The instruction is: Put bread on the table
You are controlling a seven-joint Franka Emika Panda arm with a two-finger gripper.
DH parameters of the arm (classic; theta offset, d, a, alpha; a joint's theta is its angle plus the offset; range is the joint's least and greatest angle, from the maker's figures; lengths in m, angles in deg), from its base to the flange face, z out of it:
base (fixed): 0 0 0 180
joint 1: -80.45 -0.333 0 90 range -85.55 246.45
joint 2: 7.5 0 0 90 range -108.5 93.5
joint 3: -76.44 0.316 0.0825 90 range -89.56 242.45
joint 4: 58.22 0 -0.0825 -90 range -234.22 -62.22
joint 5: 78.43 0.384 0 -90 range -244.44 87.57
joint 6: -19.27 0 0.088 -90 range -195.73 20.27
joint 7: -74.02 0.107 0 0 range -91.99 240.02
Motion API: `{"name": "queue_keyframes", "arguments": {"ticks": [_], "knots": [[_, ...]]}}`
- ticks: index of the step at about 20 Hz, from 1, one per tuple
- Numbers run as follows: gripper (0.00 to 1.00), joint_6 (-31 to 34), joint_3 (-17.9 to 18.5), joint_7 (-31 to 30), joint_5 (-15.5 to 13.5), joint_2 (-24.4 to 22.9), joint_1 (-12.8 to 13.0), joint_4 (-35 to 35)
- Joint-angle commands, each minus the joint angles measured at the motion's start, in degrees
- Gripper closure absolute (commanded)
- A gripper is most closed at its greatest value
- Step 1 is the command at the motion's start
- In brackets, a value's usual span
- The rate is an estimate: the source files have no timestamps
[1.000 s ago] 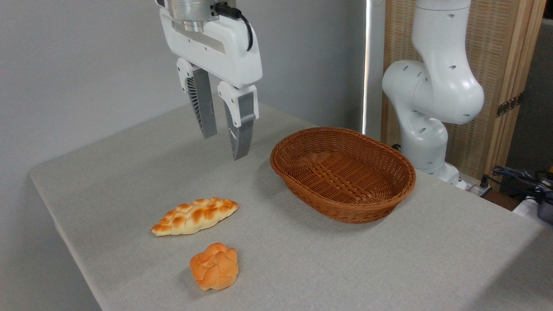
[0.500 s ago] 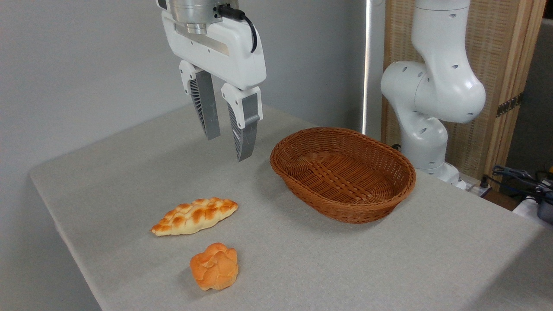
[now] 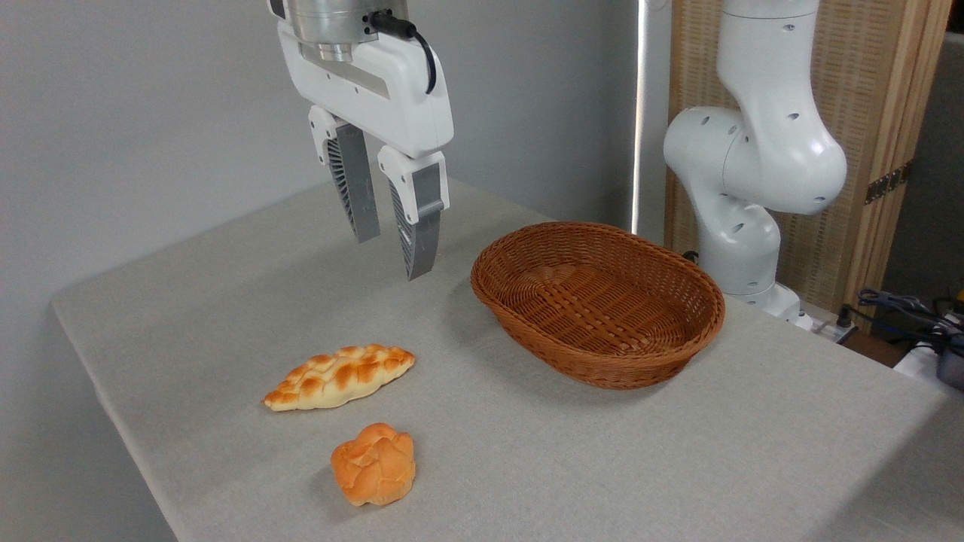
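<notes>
The tool [image 3: 392,256] hangs in the air above the far left part of the worktop [image 3: 226,301], its two ribbed grey fingers [image 3: 355,192] pointing down and standing a little apart with nothing between them, so it is spread and empty. A black cable [image 3: 422,41] curves off the top of its white body. The loaf [image 3: 339,376] lies flat on the grey cloth toward the near left, well below and in front of the tool and apart from it; it runs on a slant, its left tip nearer the camera and its right tip farther back, golden-brown braiding on top and pale along the near side. Just in front of it, close but not touching, sits the bun [image 3: 374,464], small, round, orange and knotted. To the right of the tool stands the basket [image 3: 700,316], brown, oval and woven, with its floor bare; it rests on the cloth well apart from both pieces of bread. Behind the basket, the arm [image 3: 761,158] rises at the far right edge of the worktop, white with rounded joints. A slatted wooden screen [image 3: 881,98] stands behind the arm, and some cables [image 3: 904,309] lie at the right edge of the view.
</notes>
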Motion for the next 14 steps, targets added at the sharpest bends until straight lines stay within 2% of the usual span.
{"name": "queue_keyframes", "arguments": {"ticks": [1,3,5,14], "knots": [[0.0,1.7,-0.6,0.0,0.8,0.7,-0.8,1.6],[0.0,1.7,-0.7,-0.1,0.8,0.7,-1.2,1.6],[0.0,1.7,-2.3,-0.1,0.8,0.6,-2.5,1.6],[0.0,1.7,-1.8,0.1,0.8,0.6,-2.5,1.6]]}}
